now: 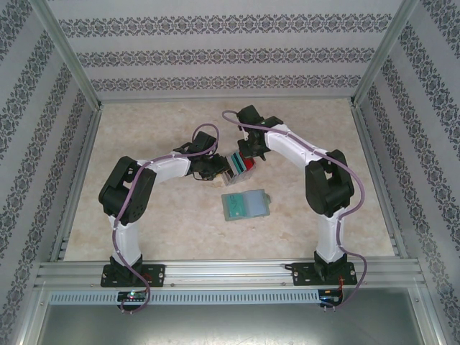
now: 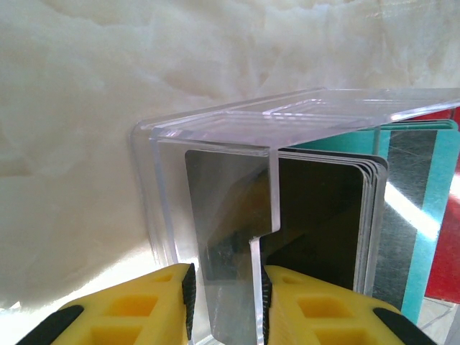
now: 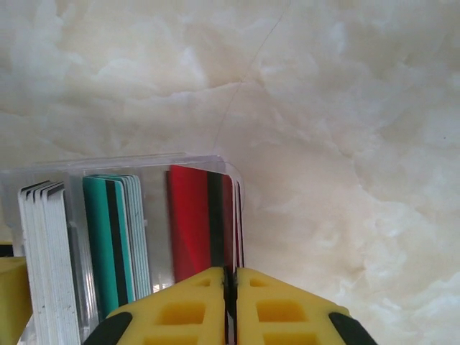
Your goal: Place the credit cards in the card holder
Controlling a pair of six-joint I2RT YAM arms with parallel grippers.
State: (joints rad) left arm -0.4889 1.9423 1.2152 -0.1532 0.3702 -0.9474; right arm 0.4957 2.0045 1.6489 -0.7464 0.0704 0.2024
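Yellow foam fingers of the left gripper [image 2: 226, 296] are closed part-way on an upright wall of a clear plastic slotted tray [image 2: 215, 136], which is clamped between them. Dark grey rectangular plastic cards [image 2: 316, 208] are stood in the slot just behind that wall, and teal-green cards [image 2: 445, 194] are seen beyond them. The right gripper [image 3: 230, 302] is shown with its fingers pressed almost together. Red plastic cards [image 3: 188, 223] are stood in the tray's end slot, and the edge of one at the outer side of that stack is pinched between those fingers. From above, the tray is seen near the middle of a pale marble-patterned table [image 1: 144, 215], between the two grippers. A small flat grey-green bifold card holder [image 1: 245, 205] is laid on the table nearer the arm bases, close to the tray but apart from it.
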